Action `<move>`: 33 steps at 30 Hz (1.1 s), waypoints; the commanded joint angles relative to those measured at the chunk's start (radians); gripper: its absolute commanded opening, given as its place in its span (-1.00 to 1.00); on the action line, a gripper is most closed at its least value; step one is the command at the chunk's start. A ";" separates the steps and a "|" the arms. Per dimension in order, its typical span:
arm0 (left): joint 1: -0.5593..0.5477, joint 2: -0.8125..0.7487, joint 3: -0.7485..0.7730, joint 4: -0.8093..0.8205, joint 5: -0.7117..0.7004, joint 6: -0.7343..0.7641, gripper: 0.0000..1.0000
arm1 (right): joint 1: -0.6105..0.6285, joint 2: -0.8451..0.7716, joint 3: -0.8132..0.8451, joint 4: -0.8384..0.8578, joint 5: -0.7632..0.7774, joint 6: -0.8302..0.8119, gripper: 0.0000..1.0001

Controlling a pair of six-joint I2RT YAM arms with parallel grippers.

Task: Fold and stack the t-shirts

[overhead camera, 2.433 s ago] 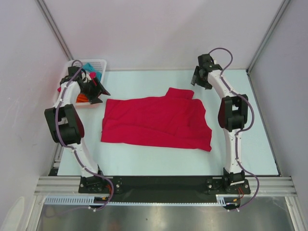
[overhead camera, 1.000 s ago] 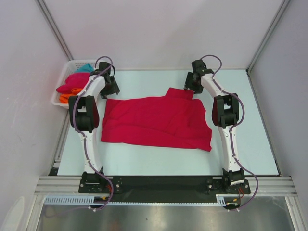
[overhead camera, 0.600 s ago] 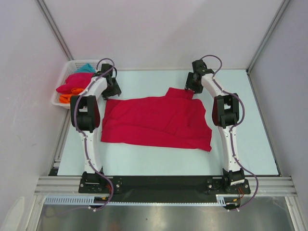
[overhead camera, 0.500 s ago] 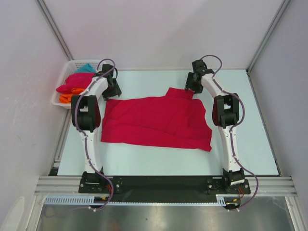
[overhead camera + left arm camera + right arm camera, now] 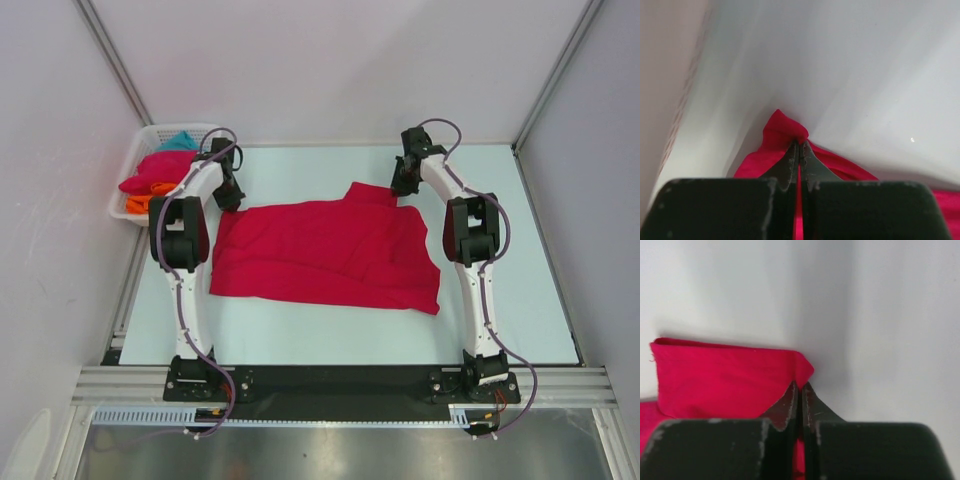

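Top external view: the crimson t-shirt (image 5: 330,255) lies spread and rumpled across the middle of the pale table (image 5: 520,300), its right part doubled over in loose folds.
Left wrist view: the left gripper (image 5: 799,146) has its jaws pressed together on a small peak of the crimson cloth, pinched up off the table.
Right wrist view: the right gripper (image 5: 800,386) has its jaws closed on the corner of a flat crimson flap.
Grip points: left at the shirt's far left corner, right at its far right flap.
White mesh basket (image 5: 160,130): at the table's far left corner, just beside the left arm.
Basket contents: 3 bunched shirts, a pink t-shirt (image 5: 152,170) on top, an orange t-shirt (image 5: 135,204) at the near side, a teal t-shirt (image 5: 181,140) at the far side.
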 commanded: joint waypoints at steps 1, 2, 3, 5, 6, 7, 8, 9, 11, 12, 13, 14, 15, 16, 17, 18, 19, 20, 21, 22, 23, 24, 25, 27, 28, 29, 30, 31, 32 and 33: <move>0.040 0.004 -0.041 -0.075 -0.064 -0.013 -1.00 | -0.003 -0.058 -0.027 -0.028 -0.043 -0.015 -1.00; 0.040 -0.013 -0.041 -0.075 -0.067 -0.013 -1.00 | -0.003 -0.066 -0.033 -0.024 -0.033 -0.016 -1.00; 0.040 -0.021 -0.039 -0.073 -0.067 -0.013 -1.00 | -0.004 -0.077 -0.041 -0.018 -0.022 -0.022 -1.00; 0.038 -0.041 -0.022 -0.076 -0.073 -0.007 -1.00 | -0.006 -0.094 -0.035 -0.014 0.007 -0.038 -1.00; 0.040 -0.044 -0.013 -0.090 -0.076 -0.005 -1.00 | -0.014 -0.098 -0.017 -0.022 0.019 -0.038 -1.00; 0.040 -0.050 0.010 -0.097 -0.078 -0.004 -1.00 | -0.020 -0.100 -0.011 -0.024 0.027 -0.035 -1.00; 0.040 -0.061 0.017 -0.108 -0.081 0.003 -1.00 | -0.026 -0.107 -0.003 -0.024 0.026 -0.030 -1.00; 0.038 -0.067 0.031 -0.111 -0.082 0.003 -1.00 | -0.038 -0.112 0.008 -0.024 0.021 -0.027 -1.00; 0.038 -0.087 0.040 -0.124 -0.096 0.012 -1.00 | -0.047 -0.117 0.028 -0.034 0.024 -0.024 -1.00; 0.038 -0.095 0.048 -0.128 -0.101 0.013 -1.00 | -0.052 -0.120 0.049 -0.040 0.029 -0.024 -1.00; 0.038 -0.105 0.050 -0.131 -0.105 0.016 -1.00 | -0.055 -0.123 0.058 -0.044 0.036 -0.032 -1.00; 0.040 -0.110 0.053 -0.136 -0.110 0.021 -1.00 | -0.058 -0.126 0.068 -0.050 0.036 -0.030 -1.00; 0.040 -0.115 0.060 -0.139 -0.110 0.023 -0.99 | -0.060 -0.127 0.078 -0.051 0.036 -0.033 -1.00; 0.038 -0.121 0.062 -0.141 -0.110 0.026 -1.00 | -0.063 -0.129 0.097 -0.053 0.036 -0.033 -1.00; 0.038 -0.122 0.065 -0.145 -0.110 0.027 -1.00 | -0.066 -0.127 0.112 -0.057 0.036 -0.035 -1.00; 0.038 -0.125 0.073 -0.148 -0.113 0.029 -1.00 | -0.067 -0.124 0.127 -0.062 0.036 -0.036 -1.00; 0.040 -0.131 0.076 -0.151 -0.113 0.030 -0.99 | -0.070 -0.123 0.164 -0.068 0.036 -0.039 -1.00; 0.038 -0.133 0.079 -0.153 -0.113 0.033 -1.00 | -0.072 -0.120 0.183 -0.080 0.036 -0.042 -1.00; 0.040 -0.134 0.086 -0.154 -0.118 0.033 -1.00 | -0.073 -0.115 0.198 -0.085 0.036 -0.045 -1.00; 0.040 -0.138 0.093 -0.156 -0.116 0.033 -1.00 | -0.075 -0.114 0.213 -0.091 0.035 -0.047 -1.00; 0.040 -0.139 0.097 -0.160 -0.116 0.035 -1.00 | -0.077 -0.115 0.229 -0.094 0.030 -0.048 -1.00; 0.038 -0.141 0.108 -0.162 -0.119 0.035 -1.00 | -0.080 -0.120 0.229 -0.096 0.026 -0.050 -1.00; 0.040 -0.145 0.111 -0.167 -0.121 0.035 -1.00 | -0.078 -0.124 0.229 -0.094 0.010 -0.055 -1.00; 0.040 -0.151 0.114 -0.167 -0.121 0.033 -1.00 | -0.078 -0.132 0.214 -0.093 -0.019 -0.056 -1.00; 0.038 -0.159 0.114 -0.167 -0.121 0.033 -1.00 | -0.078 -0.141 0.209 -0.094 -0.025 -0.058 -1.00; 0.040 -0.164 0.111 -0.167 -0.118 0.032 -1.00 | -0.078 -0.147 0.200 -0.096 -0.031 -0.056 -1.00; 0.038 -0.168 0.103 -0.167 -0.116 0.032 -1.00 | -0.075 -0.153 0.180 -0.094 -0.043 -0.055 -1.00; 0.040 -0.180 0.096 -0.167 -0.119 0.033 -1.00 | -0.075 -0.178 0.163 -0.093 -0.048 -0.056 -1.00; 0.038 -0.188 0.090 -0.167 -0.118 0.032 -1.00 | -0.066 -0.190 0.146 -0.084 -0.051 -0.059 -1.00; 0.038 -0.197 0.071 -0.165 -0.118 0.032 -1.00 | -0.063 -0.209 0.107 -0.077 -0.048 -0.061 -1.00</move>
